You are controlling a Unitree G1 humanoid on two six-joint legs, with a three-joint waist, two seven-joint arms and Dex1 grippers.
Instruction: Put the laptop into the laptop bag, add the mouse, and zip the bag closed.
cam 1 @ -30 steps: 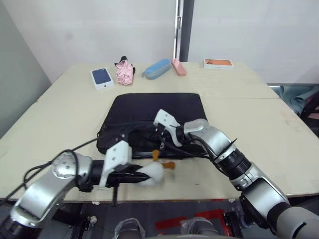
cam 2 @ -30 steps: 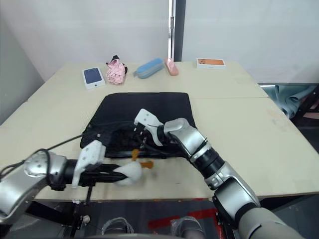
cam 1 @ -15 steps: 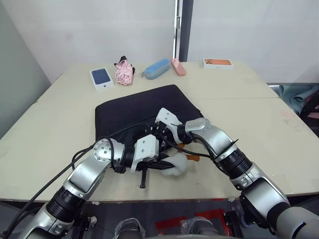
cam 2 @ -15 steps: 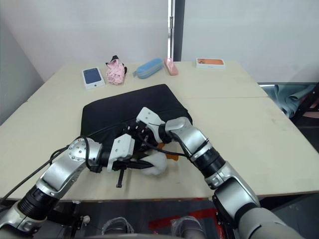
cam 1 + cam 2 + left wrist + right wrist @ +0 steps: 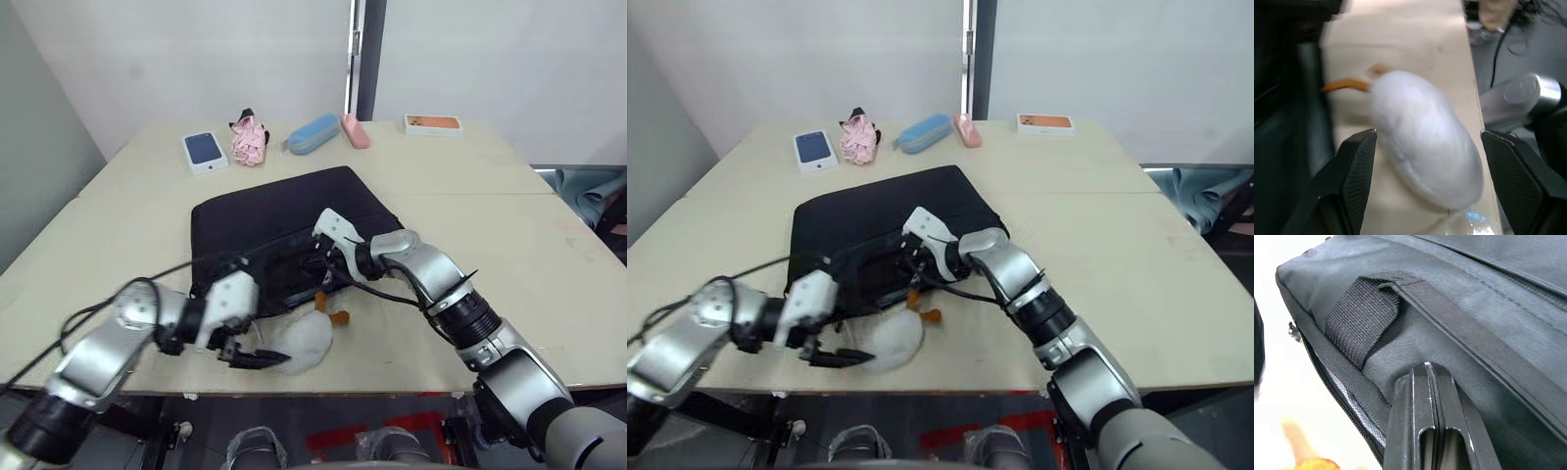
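Pale beige counter [image 5: 549, 294] runs from the near edge up to a white wall, and the things on it are spread front to back. Nearest, by the front edge, the left pincer [image 5: 1425, 147] stands partly open, its two black fingers either side of a puffy white rounded object [image 5: 306, 340] without touching it; that object lies on the counter just in front of the laptop bag [image 5: 265, 220], with a small orange-brown tab [image 5: 339, 318] beside it. Whether this is the mouse cannot be told, and the laptop cannot be seen, so whether it lies inside the bag cannot be told either. Behind, the black laptop bag lies flat in the middle of the counter, turned slightly askew, its zipper edge and strap handles facing the front. The right pincer [image 5: 1426, 382] is pressed closed against the bag's fabric at that near edge, just beside a strap handle [image 5: 1362, 320] and the zipper track [image 5: 1339, 382]. At the far side lie a small white box with a blue top [image 5: 203, 152], a pink cloth bundle [image 5: 251, 139], a blue pouch [image 5: 312, 133], a pink case [image 5: 355, 131] and an orange-topped box [image 5: 431, 124].
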